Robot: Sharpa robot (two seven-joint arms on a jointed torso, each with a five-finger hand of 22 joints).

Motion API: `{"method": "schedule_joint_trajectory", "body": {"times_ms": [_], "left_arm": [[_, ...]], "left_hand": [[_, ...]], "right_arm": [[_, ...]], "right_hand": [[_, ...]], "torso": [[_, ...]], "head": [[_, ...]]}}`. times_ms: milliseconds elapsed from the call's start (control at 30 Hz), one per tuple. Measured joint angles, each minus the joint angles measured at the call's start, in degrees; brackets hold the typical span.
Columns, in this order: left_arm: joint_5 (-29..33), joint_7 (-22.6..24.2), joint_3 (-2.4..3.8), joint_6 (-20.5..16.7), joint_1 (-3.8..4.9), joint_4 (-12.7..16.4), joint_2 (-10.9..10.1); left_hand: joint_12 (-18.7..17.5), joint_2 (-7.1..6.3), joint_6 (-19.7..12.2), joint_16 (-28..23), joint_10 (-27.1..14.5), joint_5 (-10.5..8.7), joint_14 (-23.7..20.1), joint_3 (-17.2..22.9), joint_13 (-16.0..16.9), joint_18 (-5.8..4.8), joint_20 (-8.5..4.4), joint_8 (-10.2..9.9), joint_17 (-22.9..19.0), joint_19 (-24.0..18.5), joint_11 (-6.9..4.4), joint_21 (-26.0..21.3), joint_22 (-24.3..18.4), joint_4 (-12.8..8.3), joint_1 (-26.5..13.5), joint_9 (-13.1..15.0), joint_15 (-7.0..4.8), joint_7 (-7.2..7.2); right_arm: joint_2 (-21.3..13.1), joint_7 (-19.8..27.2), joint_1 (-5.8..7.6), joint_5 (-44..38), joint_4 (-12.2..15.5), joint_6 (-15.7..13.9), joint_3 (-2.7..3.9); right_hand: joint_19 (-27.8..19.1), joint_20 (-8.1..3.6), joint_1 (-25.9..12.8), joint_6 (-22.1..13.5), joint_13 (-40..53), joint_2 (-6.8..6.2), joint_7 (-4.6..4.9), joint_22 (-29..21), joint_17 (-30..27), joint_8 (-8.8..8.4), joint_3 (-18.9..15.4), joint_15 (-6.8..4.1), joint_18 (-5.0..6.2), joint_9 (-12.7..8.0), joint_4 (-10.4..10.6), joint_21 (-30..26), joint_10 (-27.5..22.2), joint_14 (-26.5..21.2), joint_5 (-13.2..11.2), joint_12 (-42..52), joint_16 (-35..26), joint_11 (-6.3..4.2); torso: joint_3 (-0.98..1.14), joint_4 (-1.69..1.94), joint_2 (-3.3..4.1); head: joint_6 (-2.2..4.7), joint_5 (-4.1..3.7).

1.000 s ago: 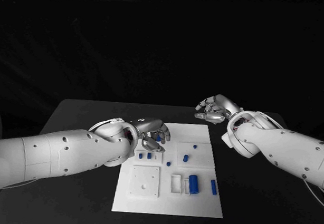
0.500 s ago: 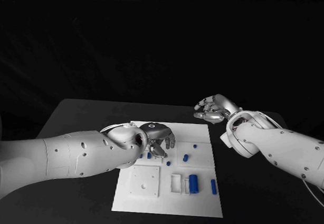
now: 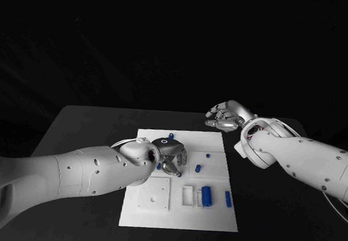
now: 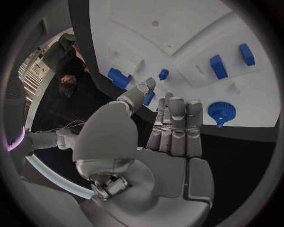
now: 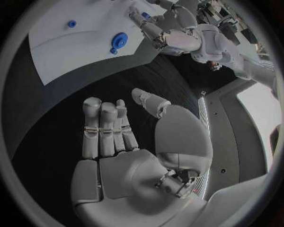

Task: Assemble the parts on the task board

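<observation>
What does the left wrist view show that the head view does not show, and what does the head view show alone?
The left wrist view shows the inside of the left hand: its palm holds nothing and its fingers are partly curled, side by side. It also shows the blue gear whole, with its teeth.

The head view shows the right hand raised beyond the far edge of the task board, and the long blue parts near the board's front.

Both views show the board, the left hand and small blue parts on it.

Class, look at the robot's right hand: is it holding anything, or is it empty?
Empty. The right hand hangs above the bare black table beside the white board, palm bare, fingers close together and thumb apart, touching no blue part.
</observation>
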Motion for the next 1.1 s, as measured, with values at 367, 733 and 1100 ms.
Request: {"method": "schedule_joint_trajectory", "body": {"times_ms": [367,733,1100], "left_arm": [[-0.1,-0.1,0.04,0.3,-1.19,-1.3,1.4],[-0.4,-0.8,0.04,1.2,-1.66,-3.3,1.7],[-0.6,-0.8,0.2,1.6,-2.62,-4.4,2.1]], "left_hand": [[-0.5,0.0,0.0,0.2,0.0,0.0,-0.2,0.0,-0.2,0.0,0.01,0.2,0.1,0.0,-0.01,0.0,0.2,0.0,0.0,-0.1,0.22,-0.01],[-1.4,0.01,0.4,0.5,-0.5,0.0,-0.4,0.2,-0.7,-0.01,0.33,0.5,0.1,-0.3,0.47,0.0,0.4,0.2,0.0,-0.3,0.42,0.39],[-2.1,0.54,1.0,0.7,-0.7,0.0,-0.8,0.2,-0.9,-0.01,0.55,1.1,0.2,-0.5,0.63,0.0,0.5,0.2,0.5,-0.5,0.82,0.42]], "right_arm": [[0.0,0.0,0.06,0.0,0.3,0.0,0.0],[-0.1,0.0,0.08,0.0,0.6,0.0,0.0],[-0.1,0.0,0.15,0.0,0.6,0.0,0.0]], "right_hand": [[0.0,0.0,0.0,-0.3,-0.1,0.0,0.06,0.0,-0.1,0.0,0.0,0.0,0.0,0.0,0.0,0.0,0.0,0.0,0.2,0.0,0.0,0.0],[0.0,0.01,0.0,-0.3,-0.2,0.0,0.07,0.0,-0.1,0.0,0.0,0.0,0.0,0.0,0.0,0.0,0.0,0.0,0.2,0.0,0.0,0.0],[0.0,0.01,0.0,-0.2,-0.2,0.0,0.01,0.0,-0.1,0.0,0.0,0.0,0.0,0.0,0.0,0.0,0.0,0.0,0.2,0.0,0.0,0.0]], "torso": [[-0.01,0.03,-0.01],[0.02,0.12,-0.13],[-0.02,0.13,-0.13]], "head": [[-0.37,-0.26],[-0.58,-0.38],[-0.61,-0.41]]}}
